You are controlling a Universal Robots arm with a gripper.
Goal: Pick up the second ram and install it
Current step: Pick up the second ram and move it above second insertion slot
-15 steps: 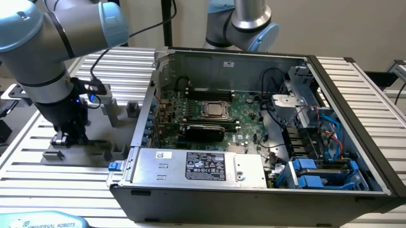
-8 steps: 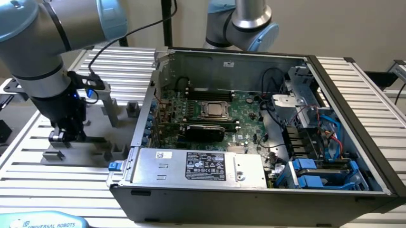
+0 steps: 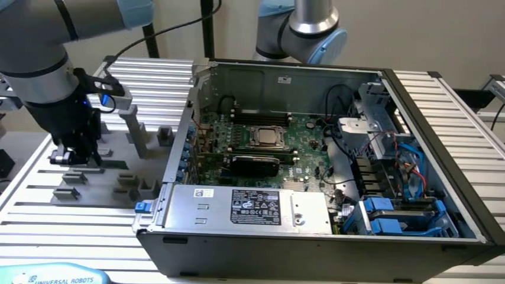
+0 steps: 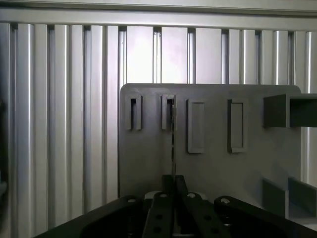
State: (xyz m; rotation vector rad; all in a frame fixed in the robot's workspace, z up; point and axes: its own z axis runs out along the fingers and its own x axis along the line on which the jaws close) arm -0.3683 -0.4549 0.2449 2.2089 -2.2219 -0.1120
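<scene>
We see the black two-fingered gripper (image 3: 79, 158) (image 4: 173, 182) low over the matte grey plastic fixture plate (image 4: 213, 168). The plate lies on the ribbed aluminium table (image 4: 64, 124), towards the table's edge on the exterior view's left and just beside the open dark steel computer case (image 3: 316, 251).

The fingers are drawn in close on either side of the second ram (image 4: 172, 144), a thin, flat, dark memory stick seen edge-on as a narrow line. We judge them to be clamped on it. The stick's far end lies at one slotted holder (image 4: 168, 113) in a row of raised rectangular holders near one edge of the plate. We cannot tell whether it sits in that slot or hangs just clear of it.

We take the stick to be light and stiff but fragile: a bare board with chips on its faces and contacts along one long edge. The sound hold is across the flat faces, away from the contacts, as the fingers stand now. It should be firm enough that the smooth board does not slip. Twisting or bending it would be the risk.

Inside the case the green motherboard (image 3: 300, 142) lies flat, crowded with sockets and cables.
</scene>
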